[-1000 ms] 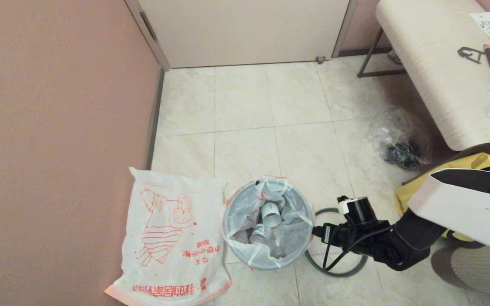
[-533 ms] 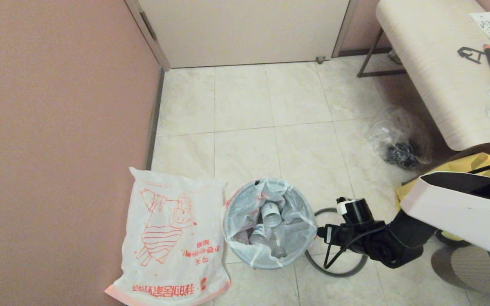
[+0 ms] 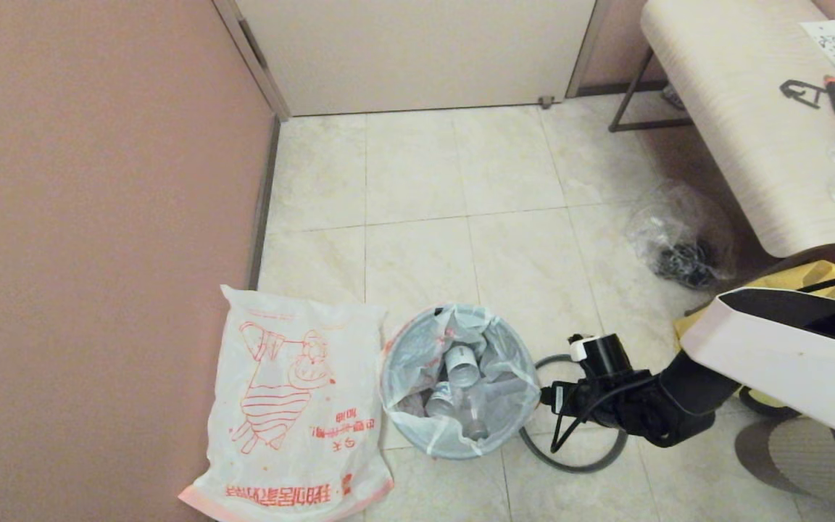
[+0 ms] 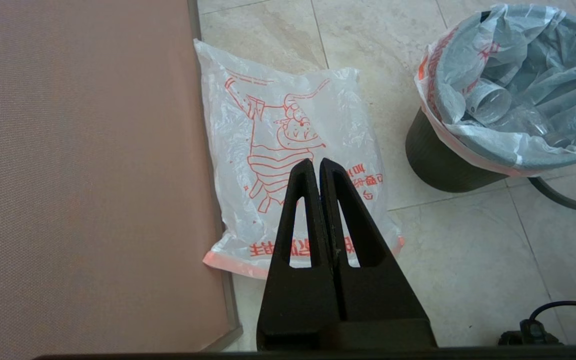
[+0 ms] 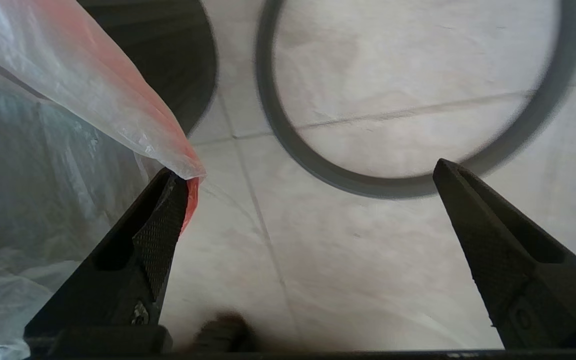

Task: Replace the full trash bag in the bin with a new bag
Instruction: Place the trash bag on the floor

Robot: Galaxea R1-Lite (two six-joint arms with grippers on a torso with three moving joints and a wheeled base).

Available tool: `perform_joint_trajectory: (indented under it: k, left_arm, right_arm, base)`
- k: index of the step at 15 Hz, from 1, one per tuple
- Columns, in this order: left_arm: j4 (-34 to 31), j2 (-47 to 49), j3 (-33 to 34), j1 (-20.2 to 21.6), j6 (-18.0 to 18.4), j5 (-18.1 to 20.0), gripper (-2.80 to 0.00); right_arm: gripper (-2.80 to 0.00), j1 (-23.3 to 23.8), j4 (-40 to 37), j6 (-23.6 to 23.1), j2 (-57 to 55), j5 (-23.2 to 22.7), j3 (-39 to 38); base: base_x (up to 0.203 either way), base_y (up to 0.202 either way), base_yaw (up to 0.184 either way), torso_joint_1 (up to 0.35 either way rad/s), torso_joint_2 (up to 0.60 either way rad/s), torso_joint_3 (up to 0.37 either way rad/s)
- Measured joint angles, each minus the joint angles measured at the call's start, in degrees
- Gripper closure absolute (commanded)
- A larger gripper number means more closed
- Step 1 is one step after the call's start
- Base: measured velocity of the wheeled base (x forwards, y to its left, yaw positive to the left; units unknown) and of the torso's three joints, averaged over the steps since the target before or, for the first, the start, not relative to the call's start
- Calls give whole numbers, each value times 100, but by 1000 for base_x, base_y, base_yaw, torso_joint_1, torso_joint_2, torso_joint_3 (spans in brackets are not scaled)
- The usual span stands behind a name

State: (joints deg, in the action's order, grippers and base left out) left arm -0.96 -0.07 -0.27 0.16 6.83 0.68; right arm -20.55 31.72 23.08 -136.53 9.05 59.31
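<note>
The black bin (image 3: pixel 428 441) stands on the floor tiles, lined with the full trash bag (image 3: pixel 459 380), which holds clear bottles. Its loose dark-grey ring (image 3: pixel 578 464) lies on the floor just right of it. My right gripper (image 5: pixel 305 167) is open low beside the bin's right side; one finger (image 5: pixel 160 235) touches the bag's pink-orange rim band (image 5: pixel 118 115), and the bag's edge is between the fingers, not yet gripped. The new bag (image 3: pixel 294 406), with its red cartoon, lies flat left of the bin. My left gripper (image 4: pixel 316 162) hangs shut and empty above the new bag (image 4: pixel 278 125); it is outside the head view.
A pink wall (image 3: pixel 98 217) runs close along the left, touching the new bag. A door is at the back. A white bench (image 3: pixel 744 130) stands at the right, with a clear bag of dark items (image 3: pixel 678 243) and a yellow tote (image 3: pixel 787 283) below it.
My right arm has shifted slightly left toward the bin, and the full bag's right edge has spread a little outward. The left gripper's earlier position is not shown.
</note>
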Motion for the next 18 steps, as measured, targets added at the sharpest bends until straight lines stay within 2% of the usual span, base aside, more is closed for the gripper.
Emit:
perform_joint_trajectory:
  k: [2,8,10,13,16,18]
  left_arm:
    - [-2,0,0,0,0,2,0]
    - [0,0,0,0,0,2,0]
    - [2,0,0,0,-2,2,0]
    - [2,0,0,0,2,2,0]
    - [0,0,0,0,0,2,0]
    - [0,0,0,0,0,4,0]
  right_arm:
    - [-280,-28,-470,-4,101,160,102]
    - [-280,-163,-559,320,98,134,159]
    - [-280,-305,-755,460,182,321,113]
    - [-280,-417,-1472,636,343,644,192]
    - [-280,-417,-2280,710,332,740,494]
    - [-280,-402,-2514,763,277,767,648]
  base:
    - [0,0,0,0,0,0]
    - [0,0,0,0,0,0]
    - [0,0,0,0,0,0]
    - [0,0,0,0,0,0]
    - [0,0,0,0,0,0]
    - [0,0,0,0,0,0]
